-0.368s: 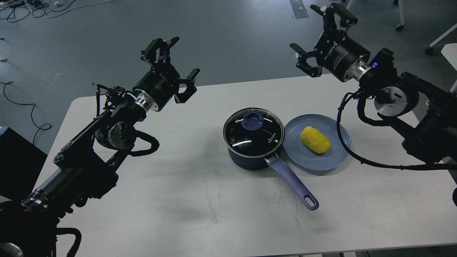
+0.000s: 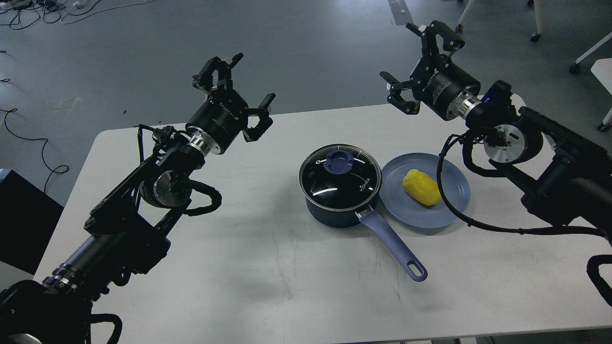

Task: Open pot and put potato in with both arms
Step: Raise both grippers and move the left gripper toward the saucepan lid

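Note:
The dark navy pot (image 2: 334,212) stands at the middle of the white table (image 2: 267,277), its lavender-blue handle (image 2: 393,247) pointing to the front right. A glass lid (image 2: 340,177) with a blue knob (image 2: 339,161) covers it. The yellow potato (image 2: 421,188) lies on a flat blue plate (image 2: 447,210) just right of the pot. My left gripper (image 2: 239,91) is open and empty, held high over the table's back edge, left of the pot. My right gripper (image 2: 420,62) is open and empty, high behind the plate.
A black cable loop (image 2: 459,215) from my right arm hangs over the plate's right side. Cables lie on the grey floor (image 2: 311,52) at the back left. A black box (image 2: 19,215) stands at the table's left. Chair legs (image 2: 535,28) show at the back right.

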You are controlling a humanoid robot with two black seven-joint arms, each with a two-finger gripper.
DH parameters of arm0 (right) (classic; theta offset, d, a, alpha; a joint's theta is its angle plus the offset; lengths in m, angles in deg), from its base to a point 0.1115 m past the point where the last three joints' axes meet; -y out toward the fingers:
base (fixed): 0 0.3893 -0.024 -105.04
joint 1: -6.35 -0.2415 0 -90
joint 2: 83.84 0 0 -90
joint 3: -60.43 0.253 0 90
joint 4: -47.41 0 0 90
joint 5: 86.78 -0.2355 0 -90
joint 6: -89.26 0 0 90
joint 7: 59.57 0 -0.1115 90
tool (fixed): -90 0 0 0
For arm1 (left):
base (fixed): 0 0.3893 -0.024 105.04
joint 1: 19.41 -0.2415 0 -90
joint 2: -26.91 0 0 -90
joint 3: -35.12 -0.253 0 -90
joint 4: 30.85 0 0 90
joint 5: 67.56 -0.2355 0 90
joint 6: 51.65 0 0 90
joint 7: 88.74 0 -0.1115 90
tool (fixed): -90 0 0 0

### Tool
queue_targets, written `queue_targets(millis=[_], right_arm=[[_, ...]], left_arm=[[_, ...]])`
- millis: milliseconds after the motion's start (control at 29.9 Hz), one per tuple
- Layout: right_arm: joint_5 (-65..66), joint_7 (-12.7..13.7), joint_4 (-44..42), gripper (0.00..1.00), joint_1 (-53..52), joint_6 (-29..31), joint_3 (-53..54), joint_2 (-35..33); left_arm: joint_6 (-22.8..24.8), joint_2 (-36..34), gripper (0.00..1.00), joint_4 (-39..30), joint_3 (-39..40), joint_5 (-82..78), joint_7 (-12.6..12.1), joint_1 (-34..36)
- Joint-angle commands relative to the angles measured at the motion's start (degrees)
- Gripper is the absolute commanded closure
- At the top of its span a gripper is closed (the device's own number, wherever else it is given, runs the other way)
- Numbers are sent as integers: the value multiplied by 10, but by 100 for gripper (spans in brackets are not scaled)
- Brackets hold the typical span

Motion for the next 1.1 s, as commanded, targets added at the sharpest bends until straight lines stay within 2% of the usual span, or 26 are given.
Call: queue_targets(millis=[0,134,1070], right_arm=[[1,3,-4,0,-9,6,-6,-1],[1,24,-4,0,-12,8,-21,-1],[2,35,2,0,15,3,-22,-6]], left_arm=[[7,8,1,0,-1,-4,0,-19],[7,22,1,1,0,-6,-3,-23],[5,8,1,0,0,-8,-7,-35]])
